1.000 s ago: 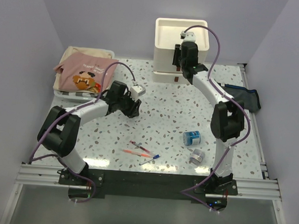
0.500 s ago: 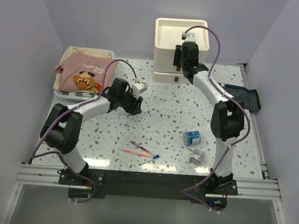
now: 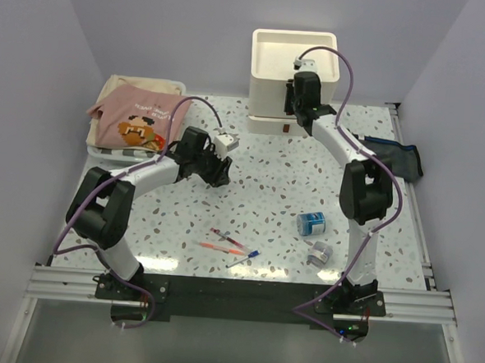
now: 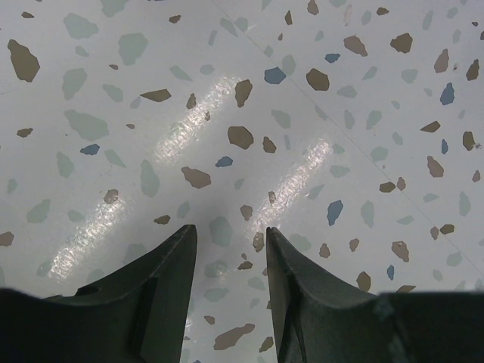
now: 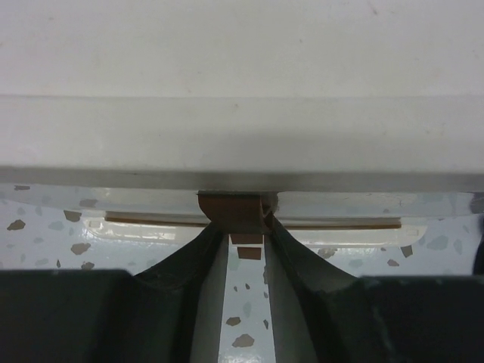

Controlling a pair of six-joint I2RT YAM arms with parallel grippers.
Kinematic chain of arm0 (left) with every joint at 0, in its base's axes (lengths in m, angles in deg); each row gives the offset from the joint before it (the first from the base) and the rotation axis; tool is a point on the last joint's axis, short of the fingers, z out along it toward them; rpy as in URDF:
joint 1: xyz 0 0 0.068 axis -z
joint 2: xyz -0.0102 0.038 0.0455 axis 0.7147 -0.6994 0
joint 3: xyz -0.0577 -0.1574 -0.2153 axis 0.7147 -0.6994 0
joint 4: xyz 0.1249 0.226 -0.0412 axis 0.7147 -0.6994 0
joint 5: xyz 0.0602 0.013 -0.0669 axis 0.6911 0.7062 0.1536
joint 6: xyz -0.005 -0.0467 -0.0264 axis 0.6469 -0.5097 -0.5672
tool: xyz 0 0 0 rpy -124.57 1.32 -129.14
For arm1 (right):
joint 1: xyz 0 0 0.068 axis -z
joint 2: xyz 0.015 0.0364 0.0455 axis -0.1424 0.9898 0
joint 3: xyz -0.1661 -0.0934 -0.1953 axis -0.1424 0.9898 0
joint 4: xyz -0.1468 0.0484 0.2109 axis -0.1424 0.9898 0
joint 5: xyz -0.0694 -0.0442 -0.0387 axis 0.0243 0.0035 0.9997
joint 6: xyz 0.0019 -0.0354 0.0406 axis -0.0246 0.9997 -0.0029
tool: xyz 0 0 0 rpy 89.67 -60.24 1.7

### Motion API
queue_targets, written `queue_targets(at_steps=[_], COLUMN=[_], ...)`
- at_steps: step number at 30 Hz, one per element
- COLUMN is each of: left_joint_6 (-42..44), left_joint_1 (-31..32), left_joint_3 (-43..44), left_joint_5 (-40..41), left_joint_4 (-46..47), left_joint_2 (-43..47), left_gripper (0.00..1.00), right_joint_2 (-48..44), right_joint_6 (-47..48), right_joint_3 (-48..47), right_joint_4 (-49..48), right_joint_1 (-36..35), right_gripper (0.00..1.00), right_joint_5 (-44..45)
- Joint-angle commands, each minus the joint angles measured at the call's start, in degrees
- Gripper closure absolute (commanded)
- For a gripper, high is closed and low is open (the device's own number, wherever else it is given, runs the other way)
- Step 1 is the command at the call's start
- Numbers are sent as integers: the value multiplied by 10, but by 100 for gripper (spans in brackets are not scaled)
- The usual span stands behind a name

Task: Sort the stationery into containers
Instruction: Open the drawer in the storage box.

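Brown handle (image 5: 231, 208): pinched between the right claw's (image 5: 246, 225) tips, on the drawer unit's (image 3: 268, 93) front.
Left claw (image 4: 229, 238): narrowly parted, empty, above the speckled counter (image 4: 302, 113).

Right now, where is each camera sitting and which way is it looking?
Top external: above and behind the arms, looking down on the table; both arms show.
Left wrist: on the left arm, facing down at speckled table; left gripper shows.
Right wrist: facing the drawer unit; right gripper pinches its brown handle.
Shared: top and right wrist both see the drawer unit.
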Motion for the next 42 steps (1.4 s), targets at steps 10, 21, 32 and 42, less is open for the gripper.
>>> queue_targets(at_steps=[10,21,32,42], left_joint_6=[-15,-14,-18,-20], left_joint_1=[-4,-4,-4,-4], left_joint_3=[34,28,38,39], left_joint_5=[-26,-26,-31,-34], left_joint_4=[17,16,17,16], left_joint_2=[-24,-22,-33,-39], left_gripper=[54,54,54,54], right_joint_2=[-46,-38,-34,-68], right_joint_6=[13,8,11,-2], right_joint_3=[-27,-47,-60,-21], right_joint_4=[-43,-49,-51,-37], right_joint_1=[7,7,7,8], right_gripper=[54,65,68,100], right_joint_5=[10,-4,4,-24])
